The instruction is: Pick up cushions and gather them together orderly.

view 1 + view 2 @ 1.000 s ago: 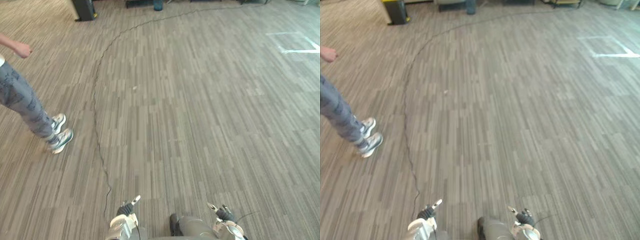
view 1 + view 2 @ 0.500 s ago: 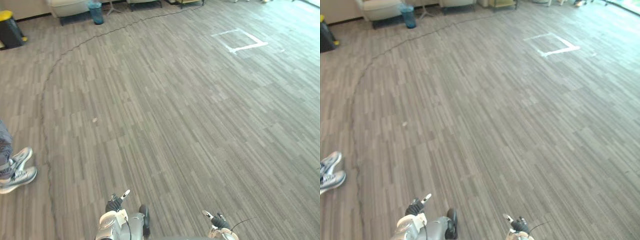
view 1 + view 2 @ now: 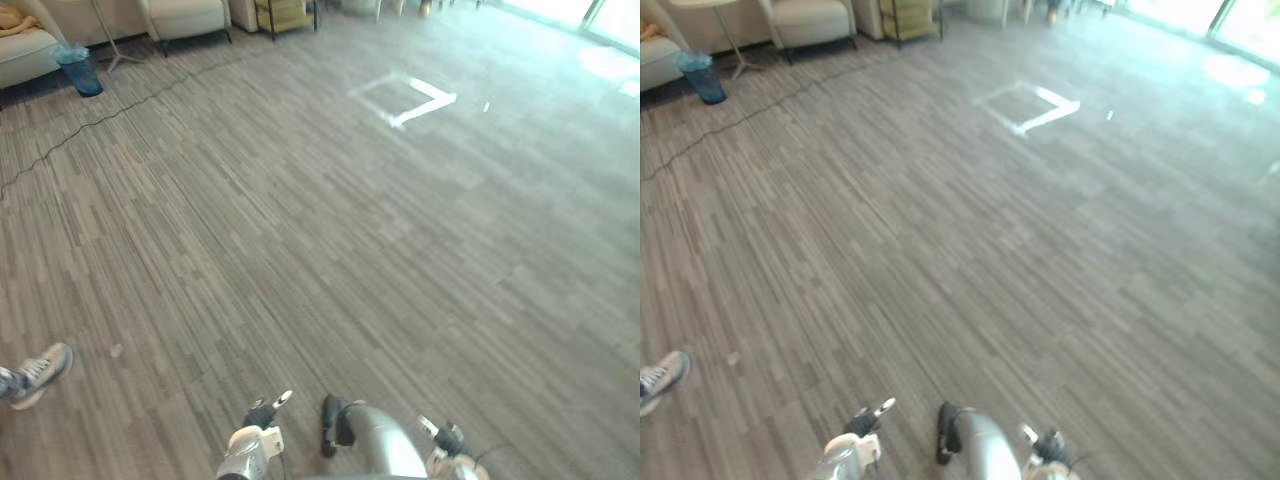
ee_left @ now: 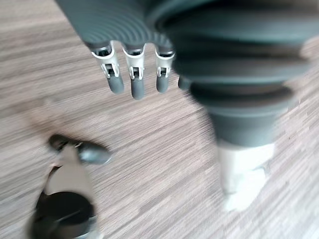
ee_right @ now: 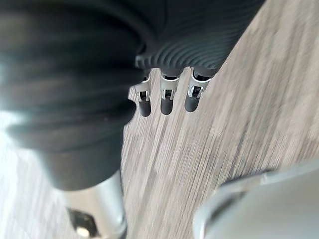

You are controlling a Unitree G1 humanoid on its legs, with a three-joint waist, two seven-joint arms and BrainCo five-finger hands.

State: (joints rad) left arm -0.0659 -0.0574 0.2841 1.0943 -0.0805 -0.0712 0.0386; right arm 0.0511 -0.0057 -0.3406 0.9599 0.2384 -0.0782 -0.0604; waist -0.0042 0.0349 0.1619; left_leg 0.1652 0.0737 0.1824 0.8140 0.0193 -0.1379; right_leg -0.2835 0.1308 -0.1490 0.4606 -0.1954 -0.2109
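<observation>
A tan soft thing (image 3: pixel 12 18) lies on a pale sofa (image 3: pixel 30 45) at the far left; I cannot tell whether it is a cushion. My left hand (image 4: pixel 132 84) hangs over bare wood-pattern floor with its fingers straight and nothing in them. My right hand (image 5: pixel 167 99) hangs the same way, fingers straight and empty. Both hands stay low at my sides, far from the sofa.
Pale armchairs (image 3: pixel 185 15) and a yellow-green shelf unit (image 3: pixel 285 12) line the far edge. A blue bin (image 3: pixel 78 70) stands by the sofa, with a thin cable (image 3: pixel 100 118) running past it. White tape (image 3: pixel 415 100) marks the floor. A person's shoe (image 3: pixel 35 372) is at lower left.
The camera has swung to the right: the person has slid off to the left until just a shoe shows, and the sofas and tape mark have come nearer. Both hands hang as before.
</observation>
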